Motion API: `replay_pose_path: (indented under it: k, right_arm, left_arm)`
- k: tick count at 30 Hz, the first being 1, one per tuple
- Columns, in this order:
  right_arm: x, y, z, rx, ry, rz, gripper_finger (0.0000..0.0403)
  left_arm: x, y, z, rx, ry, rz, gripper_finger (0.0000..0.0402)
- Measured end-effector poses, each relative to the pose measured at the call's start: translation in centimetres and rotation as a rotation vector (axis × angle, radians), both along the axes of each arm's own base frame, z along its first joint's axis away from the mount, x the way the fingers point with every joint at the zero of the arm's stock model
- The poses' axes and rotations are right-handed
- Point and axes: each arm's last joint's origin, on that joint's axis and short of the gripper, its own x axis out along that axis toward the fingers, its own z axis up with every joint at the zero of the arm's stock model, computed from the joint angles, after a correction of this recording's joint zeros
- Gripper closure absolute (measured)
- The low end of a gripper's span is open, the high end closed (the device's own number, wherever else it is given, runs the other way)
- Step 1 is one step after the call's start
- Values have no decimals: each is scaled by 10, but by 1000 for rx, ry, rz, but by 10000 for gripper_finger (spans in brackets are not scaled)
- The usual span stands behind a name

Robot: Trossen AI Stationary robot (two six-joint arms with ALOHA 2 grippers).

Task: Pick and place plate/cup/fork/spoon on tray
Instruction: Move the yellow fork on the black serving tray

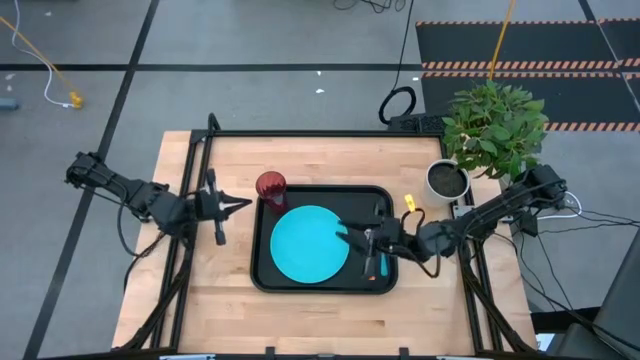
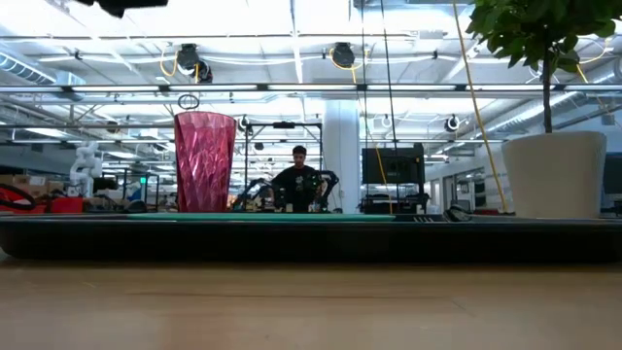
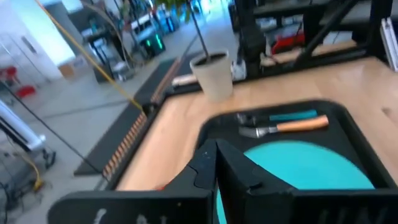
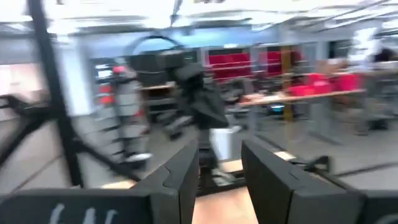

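Note:
The black tray (image 1: 385, 200) lies mid-table. The turquoise plate (image 1: 310, 243) lies flat in it. The dark red cup (image 1: 271, 187) stands upright at the tray's far left corner, as the low view also shows (image 2: 204, 160). The blue-handled spoon (image 3: 292, 116) and the orange-handled fork (image 3: 301, 124) lie side by side in the tray, right of the plate. My left gripper (image 1: 243, 204) is shut, just left of the tray, holding nothing. My right gripper (image 1: 350, 232) hovers open over the tray's right part, above the cutlery, with nothing between its fingers (image 4: 186, 168).
A white pot (image 1: 447, 180) with a green plant (image 1: 495, 125) stands at the table's far right corner. A small yellow tag is on my right gripper's cable. Bare wood lies along the near edge and left of the tray.

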Motion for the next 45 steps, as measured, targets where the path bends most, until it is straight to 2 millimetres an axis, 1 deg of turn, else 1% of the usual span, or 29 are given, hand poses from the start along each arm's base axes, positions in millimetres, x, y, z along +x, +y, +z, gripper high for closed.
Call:
replay_pose_path:
  k: [3,6,8,9,11,14,16,19,22,24,27,30,33,36,38,43,45]
  right_arm:
    - [0,-8,-2,-2,45,-145,289]
    - [0,-12,-6,-37,227,-346,289]
    - [1,-13,-5,-51,341,-440,289]
    - [3,-13,-3,-45,388,-460,289]
    - [8,-15,4,19,454,-468,289]
    - [20,-24,6,193,618,-442,289]
    - [30,-30,-4,309,793,-421,289]
    - [45,-33,-30,428,1054,-385,289]
    - [55,-31,-58,476,1241,-344,289]
    - [57,-30,-71,466,1310,-356,289]
    - [56,-30,-77,503,1332,-408,289]
    - [54,-29,-75,644,1324,-432,289]
    - [51,-29,-71,736,1325,-441,289]
    - [48,-34,-71,788,1345,-503,289]
    - [46,-39,-72,793,1365,-545,289]
    - [47,-50,-73,833,1338,-616,289]
    - [48,-54,-73,876,1315,-651,289]
  left_arm:
    - [1,0,5,26,-35,-9,392]
    - [1,0,7,55,-48,-11,392]
    - [2,2,10,85,-65,-3,392]
    - [3,3,12,97,-80,3,392]
    - [1,6,17,117,-121,17,392]
    - [-2,11,25,139,-179,43,392]
    - [-4,13,28,148,-200,56,392]
    - [-7,17,30,159,-211,71,392]
    - [-9,18,31,166,-215,80,392]
    - [-8,19,31,176,-213,86,392]
    - [-8,20,32,174,-221,90,392]
    - [-8,20,33,157,-233,91,392]
    - [-8,19,33,127,-242,92,392]
    - [-8,19,31,107,-235,92,392]
    - [-8,19,30,96,-229,92,392]
    - [-8,19,26,91,-192,90,392]
    - [-8,19,25,84,-190,90,391]
